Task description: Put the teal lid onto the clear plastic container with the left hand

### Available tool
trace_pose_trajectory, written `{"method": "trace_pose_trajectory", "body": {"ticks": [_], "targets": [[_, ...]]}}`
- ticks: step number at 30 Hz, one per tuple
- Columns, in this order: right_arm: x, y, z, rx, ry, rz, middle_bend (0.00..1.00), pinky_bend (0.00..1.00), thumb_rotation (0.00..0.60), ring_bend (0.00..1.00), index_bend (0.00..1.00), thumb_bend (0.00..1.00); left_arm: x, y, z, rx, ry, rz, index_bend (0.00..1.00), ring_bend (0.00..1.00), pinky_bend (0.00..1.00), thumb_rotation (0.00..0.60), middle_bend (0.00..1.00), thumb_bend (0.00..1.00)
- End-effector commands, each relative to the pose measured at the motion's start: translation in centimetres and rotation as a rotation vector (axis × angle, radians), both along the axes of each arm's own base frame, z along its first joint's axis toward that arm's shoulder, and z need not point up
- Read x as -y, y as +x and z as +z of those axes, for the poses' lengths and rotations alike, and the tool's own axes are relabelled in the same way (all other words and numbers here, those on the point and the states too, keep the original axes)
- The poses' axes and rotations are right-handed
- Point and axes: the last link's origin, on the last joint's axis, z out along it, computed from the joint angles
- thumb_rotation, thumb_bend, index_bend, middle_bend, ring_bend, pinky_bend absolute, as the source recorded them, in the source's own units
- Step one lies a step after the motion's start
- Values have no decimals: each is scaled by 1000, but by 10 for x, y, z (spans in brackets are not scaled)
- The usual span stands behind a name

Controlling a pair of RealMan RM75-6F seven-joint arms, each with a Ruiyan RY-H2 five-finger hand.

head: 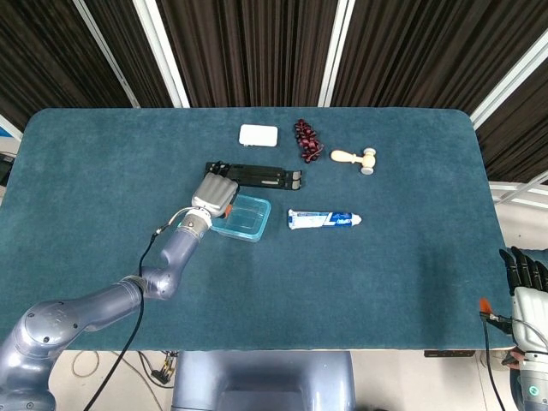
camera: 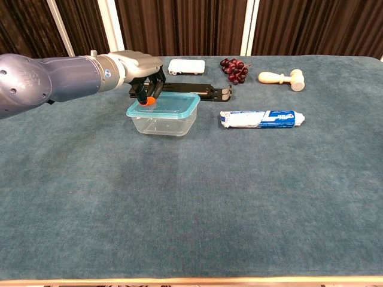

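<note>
The flat teal plastic lid (camera: 164, 102) lies level on top of the clear rectangular plastic container (camera: 160, 121) near the middle of the dark teal felt-covered table (camera: 239, 197), its long axis running left to right across the chest view. The left hand (camera: 143, 75) sits at the lid's far-left corner — the lid extends away from the fingers toward the robot's right. The curled fingers (camera: 157, 88) come down over that corner, and an orange-tipped one touches the lid's edge; whether they pinch it or only press on it I cannot tell. By my judgement, what remains turns on this corner: pressing straight down would seat it, a sideways drag would skew it. The right hand (head: 529, 287) hangs far off at the table's right edge, fingers straight and holding nothing.
</note>
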Motion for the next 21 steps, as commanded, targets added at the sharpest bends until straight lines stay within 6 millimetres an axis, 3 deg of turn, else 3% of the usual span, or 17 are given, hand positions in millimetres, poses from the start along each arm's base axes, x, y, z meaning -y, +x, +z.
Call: {"method": "trace_pose_trajectory", "body": {"ticks": [1, 15, 21], "targets": [[0, 0, 0, 1, 0, -2, 0, 0, 600, 7, 69, 362, 0, -3, -2, 1, -7, 13, 722, 36, 0, 600, 551, 503], [0, 0, 0, 0, 0, 1, 0, 0, 600, 7, 69, 362, 1, -13, -10, -1, -29, 41, 722, 36, 0, 600, 551, 505], [0, 0, 0, 1, 1, 0, 0, 0, 600, 7, 69, 362, 0, 1, -5, 17, -5, -6, 722, 36, 0, 600, 551, 505]]}}
